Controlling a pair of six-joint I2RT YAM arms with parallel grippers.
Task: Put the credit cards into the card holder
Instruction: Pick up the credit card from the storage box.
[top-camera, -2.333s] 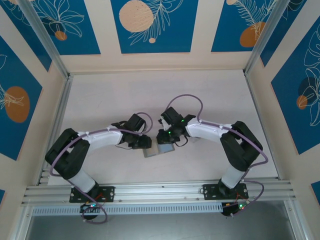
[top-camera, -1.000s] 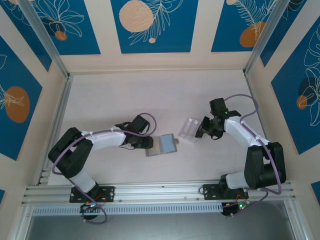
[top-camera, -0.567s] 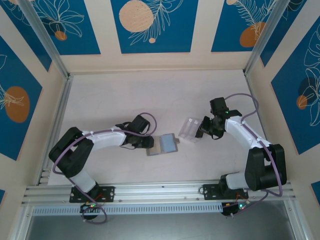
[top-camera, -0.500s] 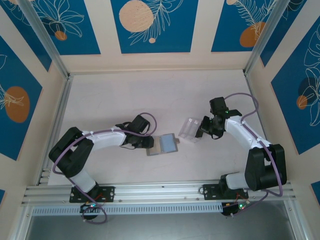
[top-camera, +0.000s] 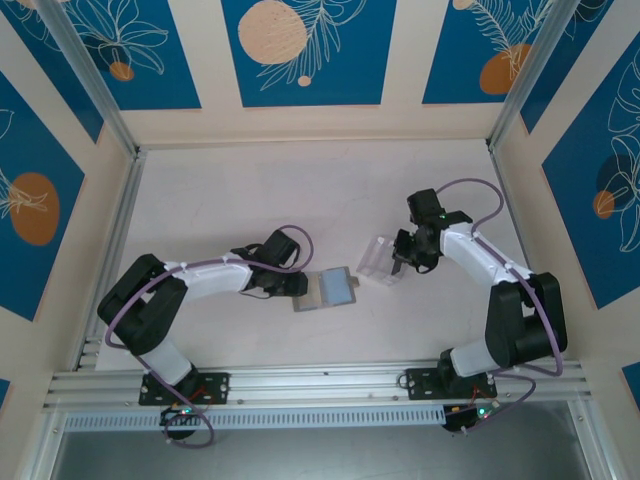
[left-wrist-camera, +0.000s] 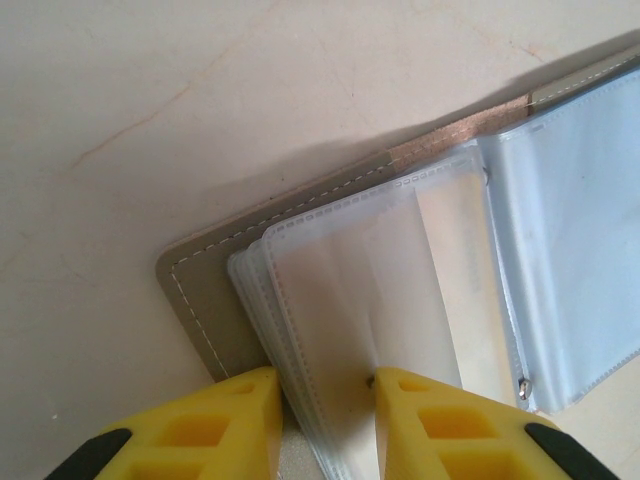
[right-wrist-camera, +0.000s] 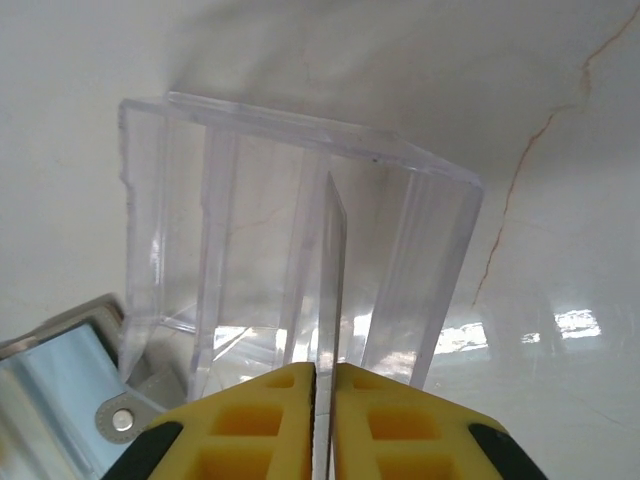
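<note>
The card holder (top-camera: 333, 289) lies open on the table, its pale blue inside facing up. My left gripper (top-camera: 296, 285) is at its left edge. In the left wrist view that gripper (left-wrist-camera: 320, 400) is part open over the stack of clear sleeves (left-wrist-camera: 370, 290) above the grey cover (left-wrist-camera: 205, 300). My right gripper (top-camera: 402, 254) is at the right side of the clear box (top-camera: 374, 258). In the right wrist view it (right-wrist-camera: 324, 368) is shut on a thin pale credit card (right-wrist-camera: 331, 260), seen edge-on and standing in a slot of the clear box (right-wrist-camera: 190, 230).
A corner of the card holder (right-wrist-camera: 50, 370), with a metal rivet, lies just left of the clear box. The pale table (top-camera: 300, 190) stretches bare behind both arms. Metal rails (top-camera: 300, 380) run along the near edge, and the side walls stand close.
My right wrist has shifted slightly left and back over the clear box, and its fingers have closed on the card. The left arm and the card holder have not moved.
</note>
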